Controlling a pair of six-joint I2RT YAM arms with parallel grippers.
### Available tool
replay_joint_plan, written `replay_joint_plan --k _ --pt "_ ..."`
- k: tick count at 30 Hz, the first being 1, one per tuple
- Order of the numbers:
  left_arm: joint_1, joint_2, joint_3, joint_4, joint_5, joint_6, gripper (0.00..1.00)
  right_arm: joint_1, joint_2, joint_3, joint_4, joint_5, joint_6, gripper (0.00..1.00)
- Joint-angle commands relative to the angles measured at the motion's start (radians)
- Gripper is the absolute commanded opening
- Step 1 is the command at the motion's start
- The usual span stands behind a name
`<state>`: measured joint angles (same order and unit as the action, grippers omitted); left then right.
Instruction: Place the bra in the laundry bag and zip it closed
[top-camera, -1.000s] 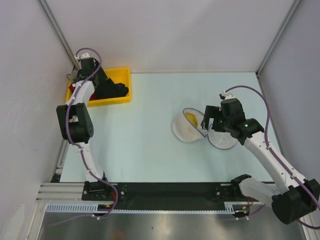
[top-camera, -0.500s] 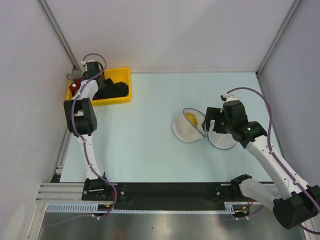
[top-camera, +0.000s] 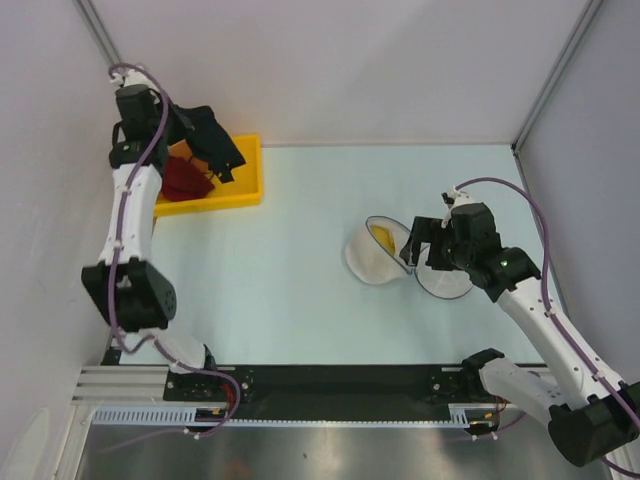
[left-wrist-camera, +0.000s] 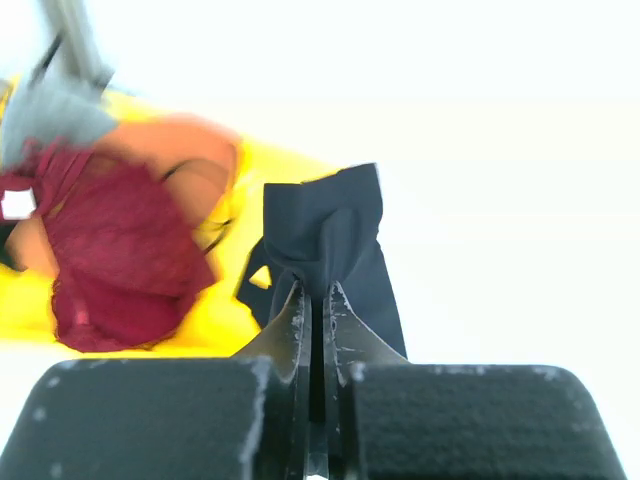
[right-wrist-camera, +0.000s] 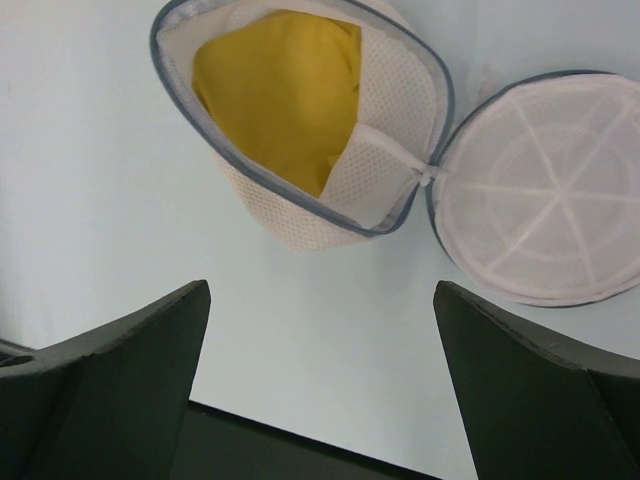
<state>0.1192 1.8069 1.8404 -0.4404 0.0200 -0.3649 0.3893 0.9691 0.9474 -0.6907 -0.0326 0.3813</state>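
A black bra (top-camera: 213, 143) hangs above the yellow bin (top-camera: 250, 172) at the back left, with my left gripper (top-camera: 188, 128) shut on it. In the left wrist view the bra (left-wrist-camera: 335, 235) bunches between the closed fingertips of that gripper (left-wrist-camera: 315, 290). The laundry bag (top-camera: 366, 264) lies open on the table at centre right, its flat lid half (top-camera: 446, 283) beside it. A yellow item (right-wrist-camera: 275, 95) sits inside the deeper half (right-wrist-camera: 300, 215). My right gripper (right-wrist-camera: 322, 287) hovers open just on the near side of the bag, holding nothing.
A dark red garment (top-camera: 184, 180) lies in the yellow bin, also seen in the left wrist view as a red garment (left-wrist-camera: 120, 250). White walls stand close behind and to the left of the bin. A metal post (top-camera: 545, 90) runs along the back right.
My left gripper closed on the black bra in the bin and the arm swung up, lifting it clear. The right arm stayed almost still over the bag.
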Motion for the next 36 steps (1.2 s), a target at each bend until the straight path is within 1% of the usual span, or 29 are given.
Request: replay_joint_plan --k 1,2,3,4,5,6,7,8,9,11,12,13,15,16,18,19,22,25,27,31,33,34,35,36 --pt "0.004 -0.298 -0.211 0.061 0.228 -0.091 0.00 0.010 -0.032 -0.002 0.022 -0.102 0.014 1.00" --pt "0.000 -0.346 -0.272 0.080 0.257 -0.121 0.00 0.011 -0.033 -0.002 0.028 -0.116 0.016 1.00" --pt "-0.007 -0.398 -0.402 0.106 0.277 -0.134 0.00 0.017 -0.033 -0.002 0.034 -0.142 0.021 1.00" --pt "-0.010 -0.479 -0.464 0.152 0.331 -0.144 0.00 0.020 -0.032 0.002 0.036 -0.153 0.025 1.00" --pt "-0.015 -0.524 -0.522 0.166 0.351 -0.169 0.00 0.028 -0.032 0.001 0.039 -0.165 0.028 1.00" --pt "-0.022 -0.559 -0.634 0.187 0.377 -0.180 0.00 0.045 -0.027 0.001 0.046 -0.188 0.036 1.00" --pt "-0.027 -0.628 -0.688 0.230 0.446 -0.192 0.00 0.057 -0.026 -0.001 0.052 -0.200 0.044 1.00" --pt "-0.029 -0.658 -0.737 0.242 0.469 -0.222 0.00 0.068 -0.024 -0.004 0.057 -0.210 0.053 1.00" --pt "-0.045 -0.685 -0.826 0.253 0.492 -0.236 0.00 0.095 -0.021 -0.007 0.066 -0.214 0.060 1.00" --pt "-0.078 -0.759 -0.929 0.281 0.526 -0.249 0.00 0.121 -0.020 -0.022 0.079 -0.207 0.086 1.00" --pt "-0.110 -0.780 -0.955 0.287 0.540 -0.247 0.00 0.140 -0.021 -0.024 0.082 -0.202 0.093 1.00" --pt "-0.110 -0.794 -0.978 0.296 0.552 -0.249 0.00 0.173 -0.023 -0.028 0.085 -0.194 0.108 1.00" --pt "-0.194 -0.830 -1.032 0.305 0.593 -0.255 0.00 0.213 -0.024 -0.035 0.092 -0.167 0.128 1.00" --pt "-0.222 -0.836 -1.041 0.307 0.612 -0.253 0.00 0.248 -0.026 -0.038 0.095 -0.153 0.136 1.00" --pt "-0.286 -0.869 -1.060 0.289 0.635 -0.229 0.00 0.275 -0.024 -0.039 0.097 -0.118 0.152 1.00" --pt "-0.303 -0.889 -1.063 0.249 0.632 -0.218 0.00 0.293 -0.018 -0.035 0.091 -0.109 0.154 1.00" --pt "-0.349 -0.975 -1.080 0.203 0.635 -0.198 0.00 0.313 -0.012 -0.012 0.065 -0.084 0.177 1.00" --pt "-0.385 -1.038 -1.093 0.183 0.717 -0.218 0.00 0.339 -0.027 0.016 0.036 -0.053 0.208 1.00" --pt "-0.408 -1.067 -1.115 0.210 0.800 -0.247 0.00 0.358 -0.061 0.024 0.016 -0.029 0.235 1.00" --pt "-0.449 -1.089 -1.162 0.284 0.900 -0.310 0.00 0.365 -0.130 0.004 0.002 -0.003 0.281 1.00" --pt "-0.454 -1.083 -1.184 0.279 0.896 -0.293 0.00 0.367 -0.147 0.001 -0.004 0.014 0.295 1.00" --pt "-0.454 -1.057 -1.187 0.260 0.873 -0.260 0.00 0.367 -0.145 0.002 -0.006 0.016 0.304 1.00" --pt "-0.454 -1.032 -1.184 0.232 0.845 -0.231 0.00 0.368 -0.142 0.004 -0.007 0.016 0.307 1.00" --pt "-0.454 -1.006 -1.179 0.151 0.801 -0.204 0.00 0.373 -0.130 0.004 -0.003 0.014 0.312 1.00"
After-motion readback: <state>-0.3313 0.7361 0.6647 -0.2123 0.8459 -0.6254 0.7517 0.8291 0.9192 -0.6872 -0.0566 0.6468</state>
